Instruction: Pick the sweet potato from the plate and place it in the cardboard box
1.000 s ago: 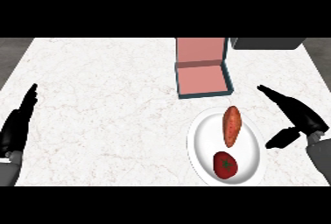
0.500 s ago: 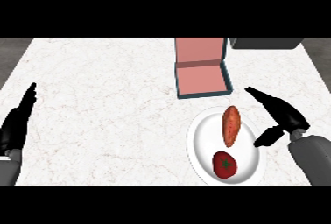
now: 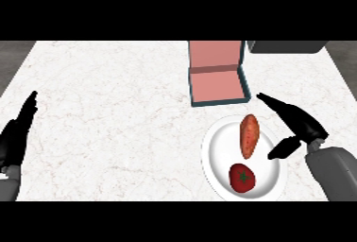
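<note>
While the left hand [image 3: 17,134] sits at the left edge of the counter [image 3: 105,94], fingers straight and holding nothing, all the action is over on the right. Moving across the marble, there's the cardboard box [image 3: 217,87] at the far side, lid flapped open, its pink inside bare. Just near of it lies the white plate [image 3: 216,156], and on the plate the sweet potato [image 3: 249,136], long and orange, lying lengthwise on the far half, with a red tomato [image 3: 242,177] apart from it on the near half. And here's the right hand [image 3: 296,125], right beside the plate's right rim, fingers stretched out toward the box and thumb dropped low over the rim, spread wide, gripping nothing and not touching the sweet potato. This looks like the approach to the pick: nothing lifted yet, the whole carry ahead. The next move calls for the hand to shift left over the sweet potato, come down with fingers and thumb either side of it, and close, steering clear of the tomato.
</note>
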Controlling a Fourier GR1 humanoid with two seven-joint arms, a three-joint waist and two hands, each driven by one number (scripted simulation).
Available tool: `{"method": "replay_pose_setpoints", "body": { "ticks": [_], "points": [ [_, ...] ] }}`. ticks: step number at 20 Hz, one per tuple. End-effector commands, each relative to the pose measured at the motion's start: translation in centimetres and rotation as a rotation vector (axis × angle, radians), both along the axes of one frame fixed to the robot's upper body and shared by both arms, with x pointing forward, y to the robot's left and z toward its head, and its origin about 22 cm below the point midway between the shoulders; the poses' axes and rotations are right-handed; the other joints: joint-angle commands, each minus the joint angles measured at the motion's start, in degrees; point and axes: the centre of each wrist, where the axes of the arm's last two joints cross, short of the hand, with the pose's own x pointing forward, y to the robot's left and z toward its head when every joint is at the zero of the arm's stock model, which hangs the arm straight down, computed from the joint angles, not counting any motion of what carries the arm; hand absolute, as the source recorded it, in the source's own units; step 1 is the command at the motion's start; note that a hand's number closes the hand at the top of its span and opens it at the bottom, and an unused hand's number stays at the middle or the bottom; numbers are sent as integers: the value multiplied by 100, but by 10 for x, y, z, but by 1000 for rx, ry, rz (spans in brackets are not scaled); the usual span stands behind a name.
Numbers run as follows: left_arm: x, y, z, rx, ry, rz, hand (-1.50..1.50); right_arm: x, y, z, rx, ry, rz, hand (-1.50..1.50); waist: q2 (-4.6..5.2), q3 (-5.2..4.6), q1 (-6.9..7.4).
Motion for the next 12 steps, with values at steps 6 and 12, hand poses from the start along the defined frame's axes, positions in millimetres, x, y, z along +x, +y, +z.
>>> {"method": "replay_pose_setpoints", "body": {
  "ticks": [6,12],
  "points": [
    [-9,-2,-11,-3,0,-4,0,0,20,14,-25,18,37,-150,4,0,7],
    [1,-8,-5,-2,-5,2,0,-4,54,-13,-117,100,-26,-150,7,1,18]
  ]
}}
